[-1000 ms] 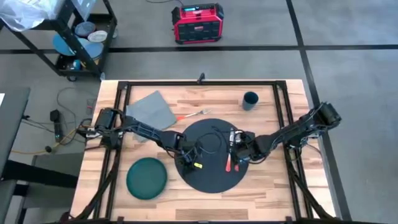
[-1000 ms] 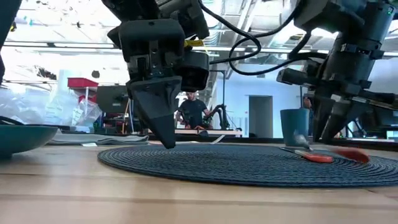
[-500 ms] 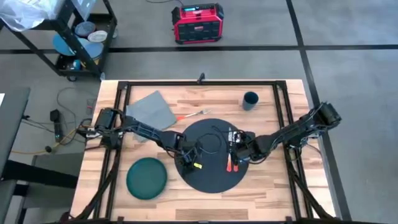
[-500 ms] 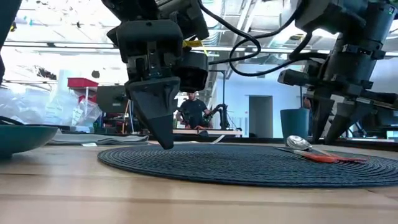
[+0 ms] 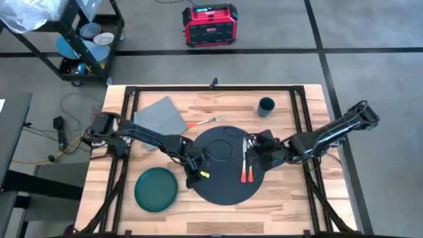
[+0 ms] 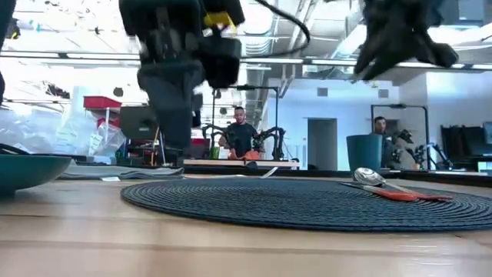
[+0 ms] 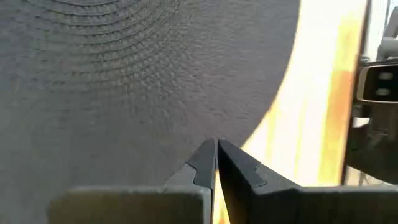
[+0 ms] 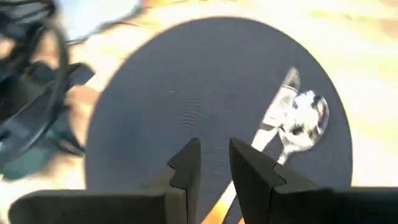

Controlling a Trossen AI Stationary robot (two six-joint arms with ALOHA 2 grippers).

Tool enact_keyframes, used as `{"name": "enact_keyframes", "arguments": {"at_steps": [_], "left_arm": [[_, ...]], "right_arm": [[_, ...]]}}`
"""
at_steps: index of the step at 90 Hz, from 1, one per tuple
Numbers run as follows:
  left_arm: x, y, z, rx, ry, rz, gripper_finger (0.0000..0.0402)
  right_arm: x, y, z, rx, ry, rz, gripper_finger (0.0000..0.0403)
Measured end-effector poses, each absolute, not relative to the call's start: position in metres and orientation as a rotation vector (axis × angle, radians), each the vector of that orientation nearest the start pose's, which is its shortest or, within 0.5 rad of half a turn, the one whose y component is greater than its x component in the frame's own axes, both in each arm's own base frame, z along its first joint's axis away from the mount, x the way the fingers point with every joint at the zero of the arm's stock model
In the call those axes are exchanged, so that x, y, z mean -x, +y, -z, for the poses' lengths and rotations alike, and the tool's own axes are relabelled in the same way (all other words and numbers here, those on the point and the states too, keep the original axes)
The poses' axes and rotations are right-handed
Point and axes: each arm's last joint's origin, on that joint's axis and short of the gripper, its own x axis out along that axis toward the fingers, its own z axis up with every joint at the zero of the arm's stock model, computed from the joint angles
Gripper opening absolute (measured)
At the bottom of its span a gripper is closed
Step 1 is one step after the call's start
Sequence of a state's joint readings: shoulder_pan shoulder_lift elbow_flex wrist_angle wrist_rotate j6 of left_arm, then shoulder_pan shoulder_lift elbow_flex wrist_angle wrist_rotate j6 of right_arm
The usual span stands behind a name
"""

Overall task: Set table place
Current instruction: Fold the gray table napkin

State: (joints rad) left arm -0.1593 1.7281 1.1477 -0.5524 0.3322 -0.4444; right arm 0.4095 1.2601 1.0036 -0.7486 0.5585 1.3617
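**Observer:** So, where are things?

**Me:** Mat [image 5: 221, 165], dark grey, round, woven, lies mid-table [image 5: 284, 205]. Spoon [image 6: 367, 176] and knife [image 8: 277, 106], both red-handled, lie side by side on the mat's right part. Dark green plate [image 5: 156, 189] sits on bare wood, off the mat, to its left and nearer the front edge. Fork [image 5: 205, 121] lies just behind the mat, near a grey folded napkin [image 5: 162, 116]. Dark blue cup [image 5: 266, 106] stands at the back right, apart from the mat.

**Observer:** Your grippers?

**Me:** Left gripper [image 7: 216, 149] hangs above the mat's left edge, fingers pressed together, nothing between them. Right gripper [image 8: 214, 155] is raised over the mat beside the cutlery, fingers a narrow gap apart, empty. Spoon and knife rest free below it.

**Observer:** Which step, then?

**Me:** My judgement: the cutlery on the right is placed and I am clear of it. Plate, fork, napkin and cup are not yet at the setting.

**Observer:** Next move?

**Me:** Likely the plate, being nearest my left arm. That calls for parting the left fingers, taking the plate by its rim, and setting it centred on the mat without nudging the spoon and knife. Rim is shallow, so I would come in low and level.
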Motion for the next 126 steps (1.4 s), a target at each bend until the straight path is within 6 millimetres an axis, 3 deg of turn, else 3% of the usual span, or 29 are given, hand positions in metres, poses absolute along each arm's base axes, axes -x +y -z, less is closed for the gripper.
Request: {"name": "enact_keyframes", "arguments": {"at_steps": [18,30,44,55,69,78,92,111,126], "left_arm": [[-0.297,-0.065,-0.227,0.473,1.302,0.009,0.0000],[-0.277,-0.050,-0.238,0.374,1.338,-0.210,0.0000],[-0.271,-0.011,-0.239,0.270,1.338,-0.473,0.0000],[-0.267,0.037,-0.232,0.310,1.343,-0.607,0.0000],[-0.261,0.101,-0.231,0.474,1.261,-0.574,0.0000],[-0.259,0.127,-0.234,0.565,1.149,-0.511,0.0002],[-0.253,0.149,-0.235,0.531,1.103,-0.535,0.0021],[-0.239,0.176,-0.212,0.559,1.229,-0.577,0.0054],[-0.241,0.173,-0.209,0.663,1.210,-0.400,0.0069]], "right_arm": [[-0.208,0.082,-0.292,-0.720,0.676,0.511,0.0072],[-0.194,0.079,-0.298,-0.669,0.712,0.484,0.0072],[-0.182,0.069,-0.301,-0.633,0.741,0.520,0.0072],[-0.178,0.060,-0.300,-0.613,0.755,0.581,0.0072],[-0.178,0.049,-0.298,-0.604,0.767,0.653,0.0072],[-0.177,0.044,-0.297,-0.610,0.774,0.690,0.0072],[-0.176,0.038,-0.296,-0.625,0.781,0.740,0.0072],[-0.178,0.029,-0.296,-0.625,0.771,0.776,0.0072],[-0.178,0.024,-0.296,-0.608,0.779,0.793,0.0072]]}}
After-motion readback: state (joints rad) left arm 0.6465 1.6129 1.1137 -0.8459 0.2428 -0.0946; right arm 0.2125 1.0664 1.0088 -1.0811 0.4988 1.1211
